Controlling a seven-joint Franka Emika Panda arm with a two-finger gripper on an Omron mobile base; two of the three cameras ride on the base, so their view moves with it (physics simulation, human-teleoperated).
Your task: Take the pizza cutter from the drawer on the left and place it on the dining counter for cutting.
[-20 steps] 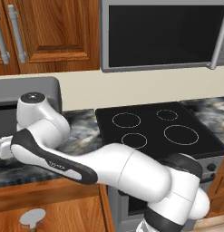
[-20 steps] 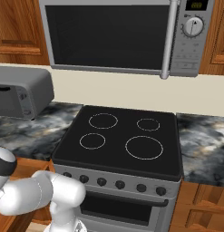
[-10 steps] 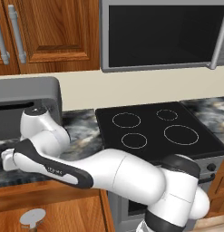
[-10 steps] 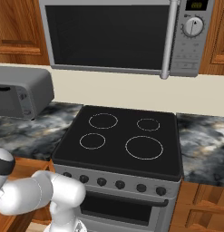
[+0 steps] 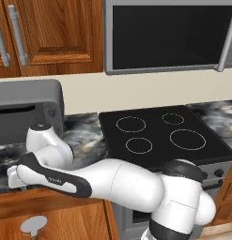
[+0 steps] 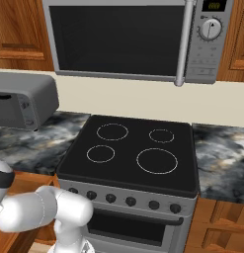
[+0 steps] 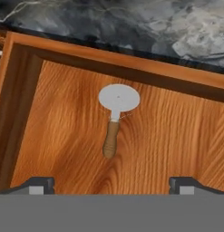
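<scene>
The kitchen held a marbled worktop beside a black stove, with the drawer standing open below the worktop edge. The gripper hung over the drawer with its fingers spread wide and empty, and one pizza cutter lay flat on the drawer floor just ahead of and between the fingertips, wheel away and handle toward them. The opening appeared done; grasping, lifting and placing on the dining counter remained.

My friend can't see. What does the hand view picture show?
A pizza cutter lies flat on the wood floor of an open drawer, its round grey wheel toward the dark marbled worktop. The tool is open above it, its two tips apart, touching nothing.
</scene>
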